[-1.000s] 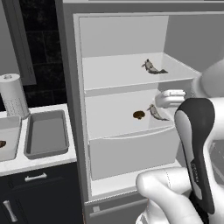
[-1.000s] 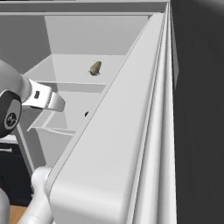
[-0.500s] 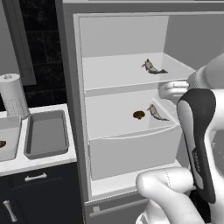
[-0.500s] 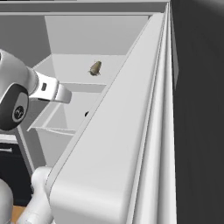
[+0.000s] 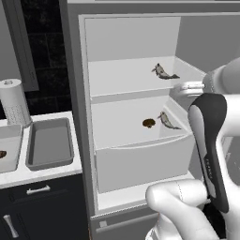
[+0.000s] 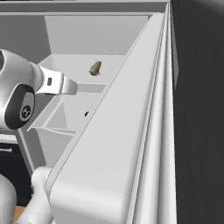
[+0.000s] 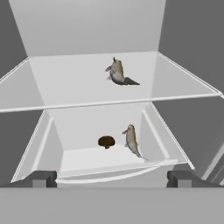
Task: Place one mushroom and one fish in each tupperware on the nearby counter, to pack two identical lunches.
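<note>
The fridge stands open in front of me. On its upper shelf lies a grey-olive fish. In the drawer below sit a round brown mushroom and a second fish, side by side. My gripper is open and holds nothing. It hovers at the fridge's right front, level with the upper shelf's edge and apart from the food. Two grey tupperwares rest on the white counter at left. The left one holds a small brown thing.
A paper towel roll stands behind the tupperwares. The open fridge door rises close on my right. Dark cabinets with silver handles sit under the counter. The drawer's front wall stands between me and the lower food.
My hand has risen a little and edged forward toward the fridge's upper shelf. The food and the tupperwares have not moved.
</note>
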You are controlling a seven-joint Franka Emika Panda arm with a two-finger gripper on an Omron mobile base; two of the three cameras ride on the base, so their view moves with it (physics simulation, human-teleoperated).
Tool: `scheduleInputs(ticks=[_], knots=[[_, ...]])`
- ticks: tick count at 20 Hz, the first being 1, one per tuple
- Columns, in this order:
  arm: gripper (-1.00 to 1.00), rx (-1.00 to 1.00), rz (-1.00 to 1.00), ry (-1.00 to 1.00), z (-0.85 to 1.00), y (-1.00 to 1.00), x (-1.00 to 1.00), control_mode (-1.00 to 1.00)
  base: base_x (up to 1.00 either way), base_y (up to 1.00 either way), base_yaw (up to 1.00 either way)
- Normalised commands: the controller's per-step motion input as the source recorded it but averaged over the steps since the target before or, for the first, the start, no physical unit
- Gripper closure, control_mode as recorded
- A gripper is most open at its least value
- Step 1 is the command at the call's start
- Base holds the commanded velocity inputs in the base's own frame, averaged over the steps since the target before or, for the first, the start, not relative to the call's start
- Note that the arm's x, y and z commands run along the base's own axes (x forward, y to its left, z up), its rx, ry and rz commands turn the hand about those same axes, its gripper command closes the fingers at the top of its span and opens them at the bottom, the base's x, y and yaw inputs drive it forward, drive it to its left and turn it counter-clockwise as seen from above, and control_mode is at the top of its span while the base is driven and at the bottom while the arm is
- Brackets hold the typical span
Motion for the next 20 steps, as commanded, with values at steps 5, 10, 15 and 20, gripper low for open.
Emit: scheduleInputs(ticks=[5, 10, 15, 20], knots=[[-1.00, 0.02, 0.00, 0.01, 0.12, -0.22, 0.29, -1.00, 0.00, 0.00, 0.00], [-1.00, 0.00, 0.00, 0.00, -0.20, -0.01, 0.65, -1.00, 0.00, 0.00, 0.00], [-1.00, 0.00, 0.00, 0.00, 0.00, -0.08, 0.66, -1.00, 0.00, 0.00, 0.00], [-1.00, 0.00, 0.01, 0.00, 0.00, -0.18, 0.56, -1.00, 0.00, 0.00, 0.00]])
